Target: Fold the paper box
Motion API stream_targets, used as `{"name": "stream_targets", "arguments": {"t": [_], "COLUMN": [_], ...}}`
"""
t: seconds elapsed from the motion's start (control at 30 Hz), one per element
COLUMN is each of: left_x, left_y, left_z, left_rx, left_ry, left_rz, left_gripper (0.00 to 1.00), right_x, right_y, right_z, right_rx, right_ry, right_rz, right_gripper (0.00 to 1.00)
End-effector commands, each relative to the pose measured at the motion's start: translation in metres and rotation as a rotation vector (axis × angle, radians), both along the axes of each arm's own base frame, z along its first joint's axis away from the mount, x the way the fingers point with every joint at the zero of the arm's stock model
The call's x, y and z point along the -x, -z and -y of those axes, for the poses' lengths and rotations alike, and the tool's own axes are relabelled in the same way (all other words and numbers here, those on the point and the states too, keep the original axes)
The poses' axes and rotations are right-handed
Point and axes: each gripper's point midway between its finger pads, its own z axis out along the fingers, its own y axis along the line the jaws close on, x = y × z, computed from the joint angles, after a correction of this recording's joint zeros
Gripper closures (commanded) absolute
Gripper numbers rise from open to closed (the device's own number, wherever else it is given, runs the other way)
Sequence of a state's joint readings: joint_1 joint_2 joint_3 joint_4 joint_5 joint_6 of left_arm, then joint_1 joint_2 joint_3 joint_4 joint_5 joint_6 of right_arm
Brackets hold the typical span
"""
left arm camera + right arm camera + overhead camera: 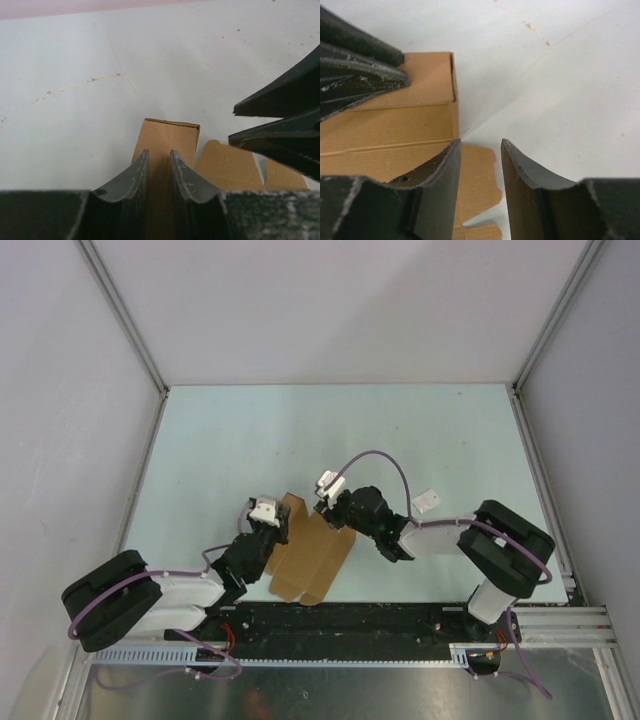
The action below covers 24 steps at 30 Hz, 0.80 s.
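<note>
paper box [312, 558]: tan cardboard, partly folded, lying on the pale table [230, 440] close to the arm bases, between the two arms
left gripper [159, 155]: pinched onto a cardboard panel on the box's left side
right gripper [480, 144]: jaws apart, nothing in them, right by a box corner with a loose flap below
extra: small white scrap [427, 501] lying off to the right

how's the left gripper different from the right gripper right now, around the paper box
Grip: the left gripper has its jaws close together with a panel of the paper box between them, while the right gripper stands wider with nothing between its jaws.
Side: in the top view the left gripper is at the box's left edge, the right gripper at its right.
Shared: both have dark fingers and sit near the box's far end.
</note>
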<state>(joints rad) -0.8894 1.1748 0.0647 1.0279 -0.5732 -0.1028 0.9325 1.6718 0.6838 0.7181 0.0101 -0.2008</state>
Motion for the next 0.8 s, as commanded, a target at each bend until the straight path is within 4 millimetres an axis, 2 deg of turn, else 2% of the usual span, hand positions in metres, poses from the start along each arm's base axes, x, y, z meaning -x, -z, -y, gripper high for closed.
{"name": "stream_targets", "arguments": {"t": [0.0, 0.07, 0.1, 0.17, 0.2, 0.23, 0.27, 0.47, 0.57, 0.77], "left_x": [-0.003, -0.002, -0.002, -0.002, -0.002, -0.003, -0.003, -0.004, -0.003, -0.003], "left_y": [0.000, 0.000, 0.000, -0.001, 0.001, 0.001, 0.002, 0.010, 0.012, 0.002], "left_z": [0.003, 0.004, 0.005, 0.007, 0.007, 0.009, 0.010, 0.018, 0.018, 0.014], "left_rx": [0.023, 0.025, 0.026, 0.027, 0.021, 0.020, 0.017, 0.000, -0.002, 0.016], "left_ry": [-0.007, -0.001, 0.004, 0.013, 0.016, 0.019, 0.023, 0.050, 0.051, 0.037], "left_rz": [-0.015, -0.013, -0.014, -0.013, -0.017, -0.018, -0.021, -0.047, -0.052, -0.028], "left_gripper": [0.72, 0.72, 0.72, 0.72, 0.72, 0.72, 0.72, 0.73, 0.73, 0.72], "right_x": [-0.006, -0.006, -0.004, -0.004, 0.000, -0.002, 0.003, 0.022, 0.030, 0.047], "right_y": [-0.021, -0.021, -0.013, -0.016, -0.007, -0.011, -0.004, 0.003, 0.008, 0.018], "right_z": [0.023, 0.030, 0.037, 0.049, 0.056, 0.065, 0.071, 0.100, 0.111, 0.116], "right_rx": [-0.045, -0.065, -0.040, -0.085, -0.055, -0.070, -0.079, -0.175, -0.229, -0.302], "right_ry": [0.151, 0.205, 0.233, 0.328, 0.356, 0.409, 0.458, 0.580, 0.621, 0.639], "right_rz": [-0.045, -0.093, -0.136, -0.199, -0.239, -0.248, -0.313, -0.422, -0.467, -0.575], "right_gripper": [0.56, 0.55, 0.55, 0.55, 0.53, 0.50, 0.46, 0.40, 0.39, 0.37]}}
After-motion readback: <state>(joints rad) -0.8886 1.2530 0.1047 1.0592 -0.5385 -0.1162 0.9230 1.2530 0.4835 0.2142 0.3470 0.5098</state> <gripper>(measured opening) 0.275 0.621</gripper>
